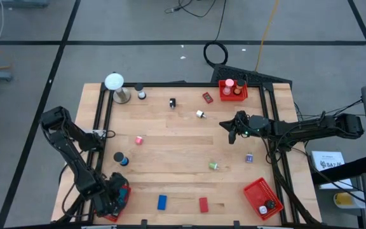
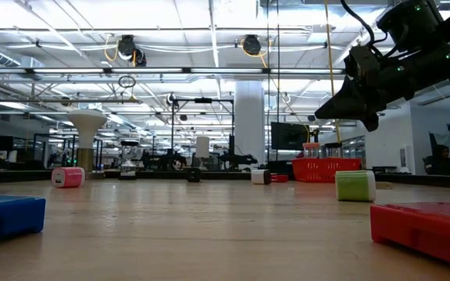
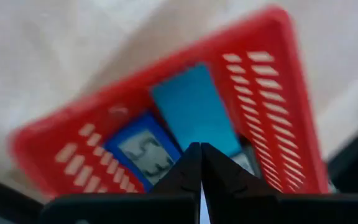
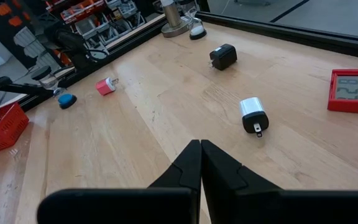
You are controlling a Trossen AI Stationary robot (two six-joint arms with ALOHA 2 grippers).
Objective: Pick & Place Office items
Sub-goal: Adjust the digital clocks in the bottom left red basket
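Right wrist view is showing a silver-and-black plug adapter point(image 4: 252, 114) lying on the tabletop point(image 4: 135, 143) between one black charger point(image 4: 222, 56) and one red clock point(image 4: 348, 90); right hand point(image 4: 200, 144) is hovering pinched empty, left hand point(image 3: 200, 147) likewise over a red basket point(image 3: 291, 93).

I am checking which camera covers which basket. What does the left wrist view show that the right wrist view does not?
Only the left wrist view shows the inside of a red mesh basket, with a teal flat piece and a blue piece with a small display, below the shut left gripper.

Only the right wrist view shows items on the open table: a black plug, a silver plug, a red display piece and a pink piece.

Both show shut fingers and red mesh.
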